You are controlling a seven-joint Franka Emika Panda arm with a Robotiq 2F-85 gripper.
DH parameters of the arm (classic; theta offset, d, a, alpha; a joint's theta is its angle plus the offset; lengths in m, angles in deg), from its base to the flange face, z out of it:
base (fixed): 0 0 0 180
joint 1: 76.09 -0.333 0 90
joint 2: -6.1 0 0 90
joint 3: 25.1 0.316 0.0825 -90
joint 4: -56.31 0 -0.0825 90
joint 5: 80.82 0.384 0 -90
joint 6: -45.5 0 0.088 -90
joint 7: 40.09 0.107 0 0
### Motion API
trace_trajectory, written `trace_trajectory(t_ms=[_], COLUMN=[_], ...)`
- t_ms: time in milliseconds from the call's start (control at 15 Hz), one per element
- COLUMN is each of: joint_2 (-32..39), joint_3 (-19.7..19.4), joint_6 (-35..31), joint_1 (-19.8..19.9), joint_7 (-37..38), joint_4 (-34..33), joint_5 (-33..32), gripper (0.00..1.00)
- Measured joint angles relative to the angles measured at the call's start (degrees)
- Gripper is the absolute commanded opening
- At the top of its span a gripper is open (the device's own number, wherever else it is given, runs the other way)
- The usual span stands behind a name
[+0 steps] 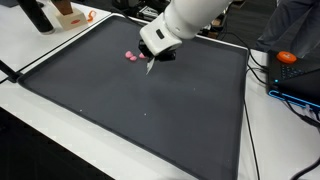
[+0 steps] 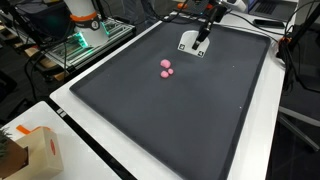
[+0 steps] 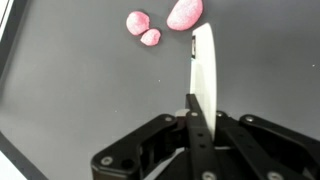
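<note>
Wrist view: gripper (image 3: 200, 112) clenched on a thin white blade (image 3: 203, 60), seen edge-on, with both fingers (image 3: 191, 108) pressed against its lower end. The blade's tip lies just beside three pink lumps (image 3: 150, 37) on the dark mat (image 3: 70, 100); contact cannot be judged. In both exterior views the gripper (image 1: 155, 55) (image 2: 203, 30) hangs over the mat's far part, the lumps (image 1: 131, 56) (image 2: 166, 68) close by.

A white table (image 1: 35, 140) carries a broad dark mat (image 1: 130, 115) that covers most of its top, leaving pale strips along the edges. Three small pink lumps (image 3: 138, 22) (one bigger than its neighbours) lie bunched together on the mat, well in from its edges. A cardboard box (image 2: 35, 150) sits at one table corner, off the mat.
</note>
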Motion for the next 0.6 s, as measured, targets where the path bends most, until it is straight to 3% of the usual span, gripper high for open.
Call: trace_trajectory(t_ms=[600], joint_2=[0.2], joint_3=[-0.5], joint_6=[0.0], joint_1=[7.9], joint_7=[-6.6], joint_4=[-5.2], joint_5=[13.2], gripper=[0.01])
